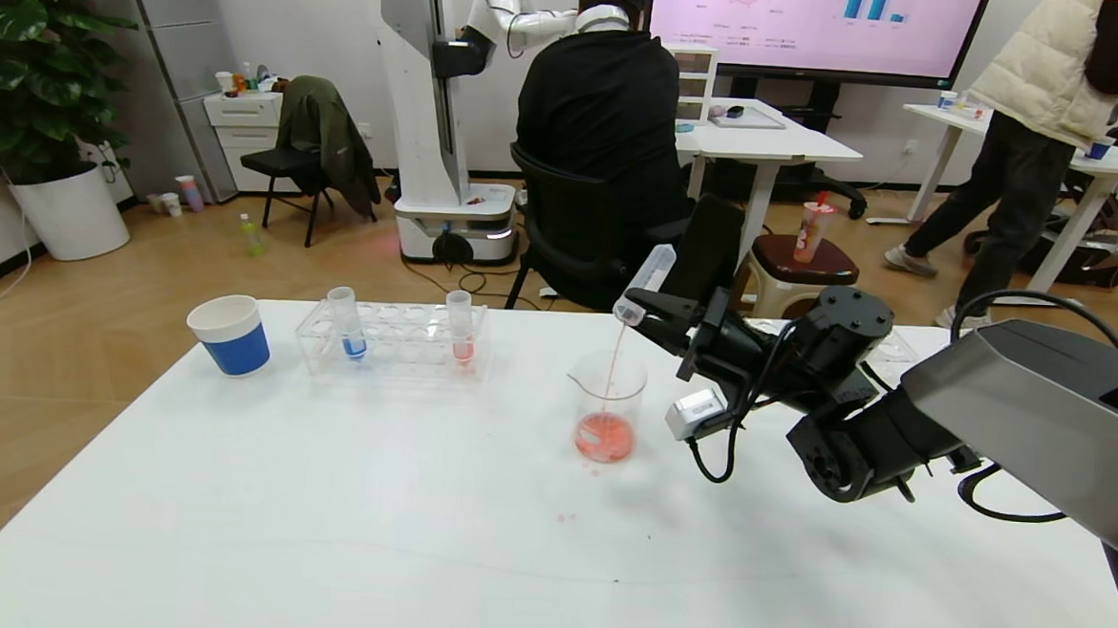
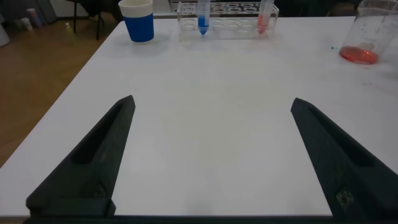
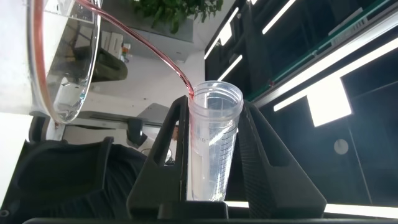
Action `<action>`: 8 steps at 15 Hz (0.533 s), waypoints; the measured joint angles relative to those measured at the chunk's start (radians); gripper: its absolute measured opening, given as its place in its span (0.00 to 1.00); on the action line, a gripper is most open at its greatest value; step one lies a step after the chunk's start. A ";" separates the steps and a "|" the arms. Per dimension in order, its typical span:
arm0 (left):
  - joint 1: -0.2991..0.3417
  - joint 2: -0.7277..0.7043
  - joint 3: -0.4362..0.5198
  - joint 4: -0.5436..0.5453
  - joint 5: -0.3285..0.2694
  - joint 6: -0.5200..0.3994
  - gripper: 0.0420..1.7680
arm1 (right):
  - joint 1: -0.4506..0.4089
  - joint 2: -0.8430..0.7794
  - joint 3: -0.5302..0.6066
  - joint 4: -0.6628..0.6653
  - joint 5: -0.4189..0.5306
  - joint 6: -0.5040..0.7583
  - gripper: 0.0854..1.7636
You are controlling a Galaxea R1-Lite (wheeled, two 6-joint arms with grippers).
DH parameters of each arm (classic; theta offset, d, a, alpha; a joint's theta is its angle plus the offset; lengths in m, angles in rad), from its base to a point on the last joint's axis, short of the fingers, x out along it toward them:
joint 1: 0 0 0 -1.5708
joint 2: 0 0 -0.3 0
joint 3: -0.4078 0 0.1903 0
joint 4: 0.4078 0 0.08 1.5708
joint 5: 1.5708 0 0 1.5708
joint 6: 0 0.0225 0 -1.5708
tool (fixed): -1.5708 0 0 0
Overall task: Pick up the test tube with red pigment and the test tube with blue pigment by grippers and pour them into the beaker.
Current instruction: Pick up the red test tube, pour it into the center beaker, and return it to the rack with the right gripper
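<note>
Above the white table, the right end effector clamps the tipped red test tube, streaming into the beaker.

left gripper: out of the head view; left wrist view shows only its two fingers, bases cut by the lower edge.
beaker: left wrist view, right side cut by frame edge.
beaker, right wrist view: only part of rim in frame.
test tube with red pigment: closed end sticking up clear of right gripper fingers.
rack: empty holes too faint to count.
</note>
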 joint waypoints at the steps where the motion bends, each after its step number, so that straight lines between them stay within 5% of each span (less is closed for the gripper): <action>1: 0.000 0.000 0.000 0.000 0.000 0.000 0.99 | 0.000 0.000 0.000 0.000 0.000 -0.015 0.26; 8: 0.000 0.000 0.000 0.000 0.000 0.000 0.99 | 0.003 -0.004 -0.030 0.002 -0.010 0.051 0.26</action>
